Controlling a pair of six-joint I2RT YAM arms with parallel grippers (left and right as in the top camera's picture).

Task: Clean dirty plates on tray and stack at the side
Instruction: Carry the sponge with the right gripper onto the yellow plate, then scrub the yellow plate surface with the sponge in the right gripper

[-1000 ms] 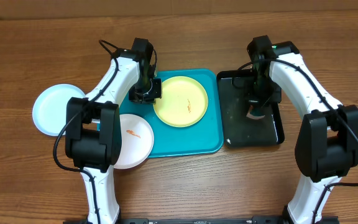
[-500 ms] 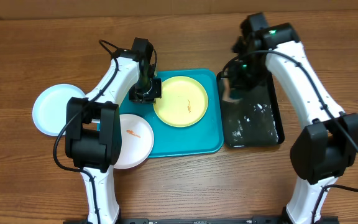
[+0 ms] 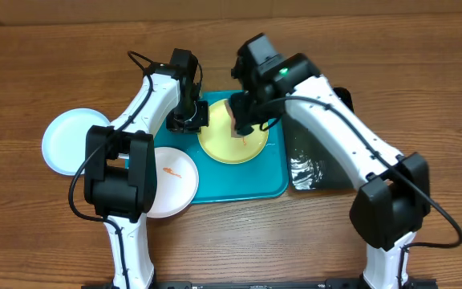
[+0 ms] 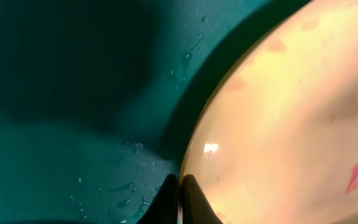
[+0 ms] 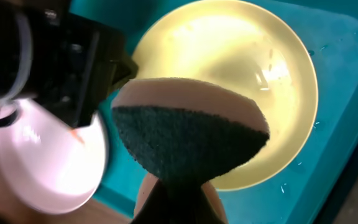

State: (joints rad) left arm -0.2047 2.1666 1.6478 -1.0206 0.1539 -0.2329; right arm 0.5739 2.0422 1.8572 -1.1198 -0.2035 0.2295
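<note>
Left gripper (image 3: 188,120) pinches yellow plate (image 3: 215,143) rim, steadying it on tray (image 3: 239,183) for scrubbing; right gripper (image 5: 174,190) holds sponge (image 5: 188,140) above it. White plate (image 3: 171,178) sits at tray's left edge, smeared

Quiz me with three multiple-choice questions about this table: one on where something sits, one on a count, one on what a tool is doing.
1. Where does the yellow-green plate lie?
A) in a sink
B) on the turquoise tray
C) on bare tabletop

2. How many plates show from overhead?
A) two
B) three
C) five

3. What is the right tool doing?
A) hanging open, empty
B) gripping a cup
C) gripping a sponge

Answers:
1 B: tray surface shows all around the plate.
2 B: the yellow-green plate, a white plate and a pale blue plate.
3 C: its wrist view shows the sponge clamped above the yellow-green plate.
</note>
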